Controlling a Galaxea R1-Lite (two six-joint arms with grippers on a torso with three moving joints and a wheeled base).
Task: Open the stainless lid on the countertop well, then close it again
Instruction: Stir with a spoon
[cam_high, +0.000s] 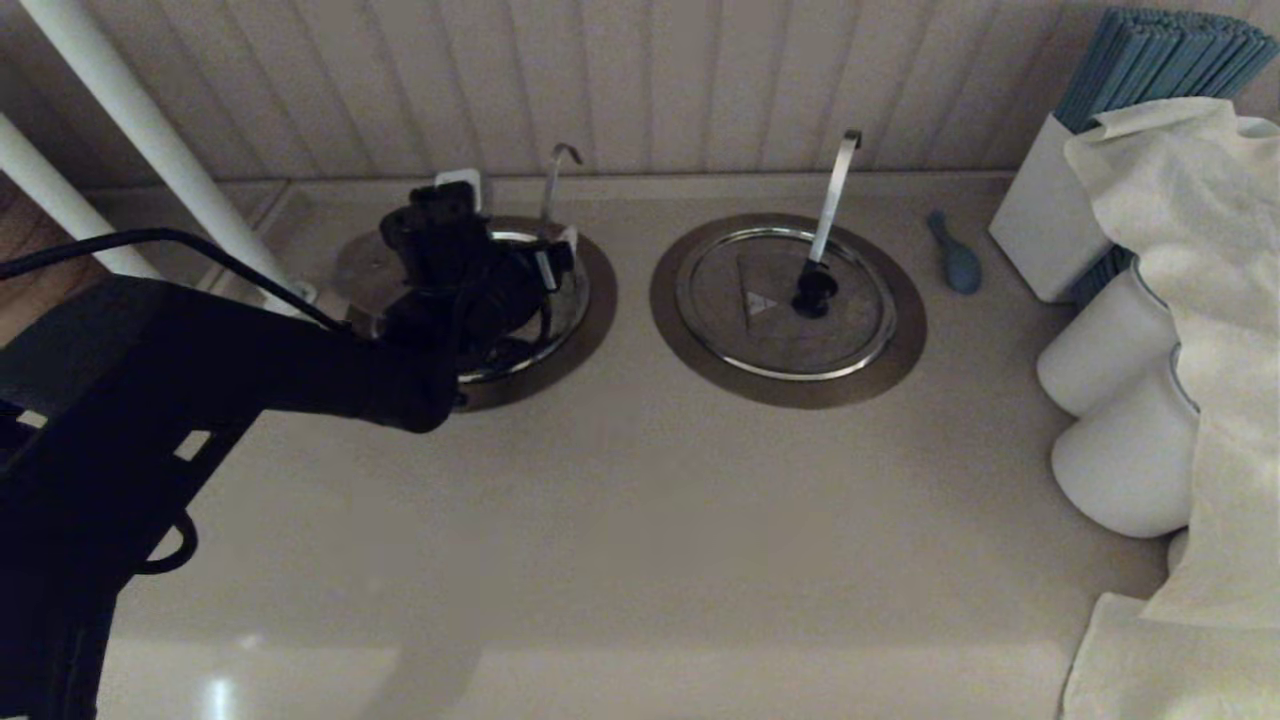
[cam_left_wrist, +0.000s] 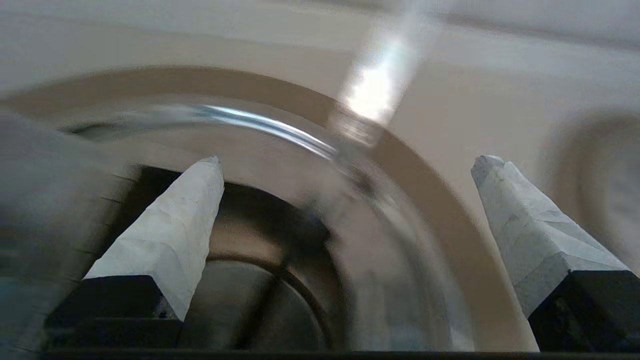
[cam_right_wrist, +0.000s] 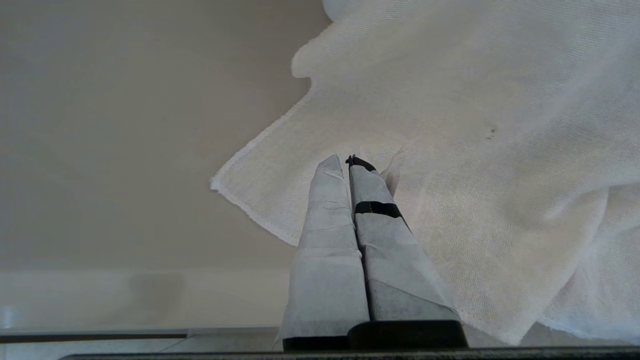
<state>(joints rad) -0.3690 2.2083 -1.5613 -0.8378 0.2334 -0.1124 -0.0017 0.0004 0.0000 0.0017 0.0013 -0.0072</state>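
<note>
— What surrounds the work?

— A beige countertop (cam_high: 620, 520) carries two round wells. The twin lid (cam_high: 785, 300), with its small black knob, sits shut on the right-hand one. A blue spoon (cam_high: 955, 255), white containers (cam_high: 1110, 400) and a white cloth (cam_high: 1200, 330) lie further right.

— And the arm?

— The left gripper (cam_high: 520, 262) hangs over the countertop well (cam_high: 590, 300) on the left, its black body hiding most of the stainless lid (cam_high: 565, 310); the thin hooked rod (cam_high: 553, 185) rises just behind.

— How wide?

— The left wrist view shows its fingers (cam_left_wrist: 172, 235) spread far apart, holding nothing, above the lid's rim (cam_left_wrist: 260, 122) and a dark opening. The right gripper (cam_right_wrist: 350, 162) appears only in its wrist view, fingers pressed together above the cloth.
</note>
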